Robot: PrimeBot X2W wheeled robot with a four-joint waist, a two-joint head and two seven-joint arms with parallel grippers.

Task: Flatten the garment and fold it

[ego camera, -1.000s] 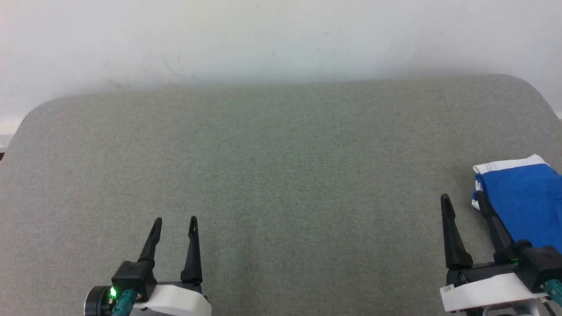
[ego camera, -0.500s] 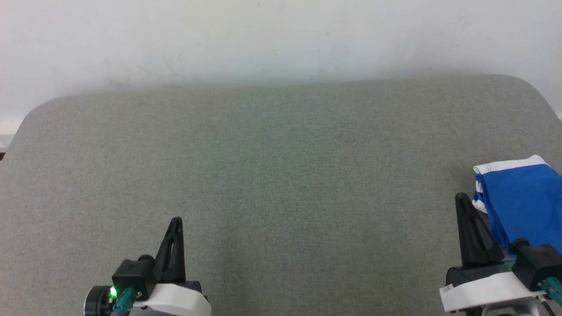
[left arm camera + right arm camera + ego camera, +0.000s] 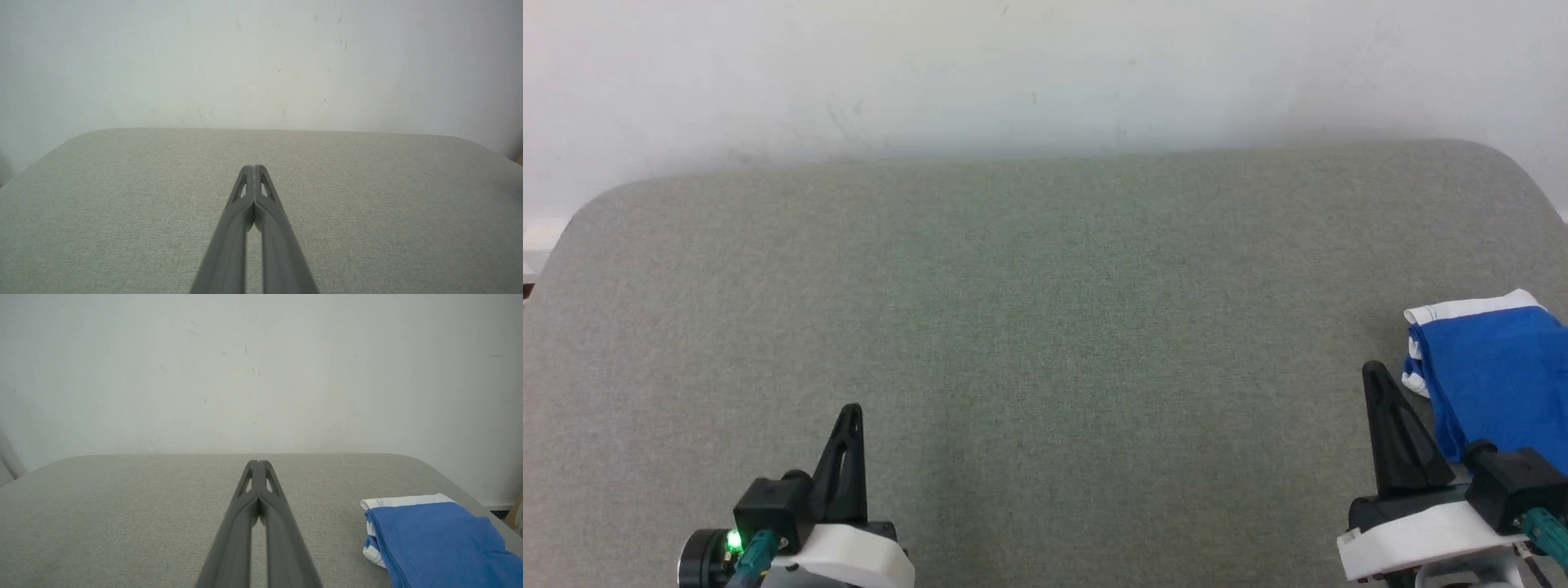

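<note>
garment: blue shorts (image 3: 1494, 367) on the bench (image 3: 1045, 327), far right side, cut by the head view's right edge. White trim (image 3: 1462, 310) lies across the far end, with a small bunch of white and blue at the left edge.
garment shape: looks doubled over, layers stacked on the left edge. You can't tell waistband from hem here.
direction from fingers: garment lies right of the right gripper (image 3: 1374, 374) and slightly beyond it. In the right wrist view the garment (image 3: 433, 535) sits low right of the tips.
gap: near, not touching, with bare bench between the tip and the trim corner.
long axis: appears to run near-far, roughly along the right gripper's own line. The frame cuts it, so treat this loosely.
nearer arm: right, clearly. The left gripper (image 3: 849, 412) is well apart, across most of the bench.
right fingers (image 3: 237, 522): together, the 2 tips meet, nothing between them.
left fingers (image 3: 233, 228): together, tips meeting, holding nothing, bare bench ahead.
next move, judged: part the right fingers and swing them right onto the trim corner. For 2-arm flattening you likely need the garment dragged toward the centre.
risk, judged: garment sits close to the bench's right edge, so an outward pull could slide it off.
</note>
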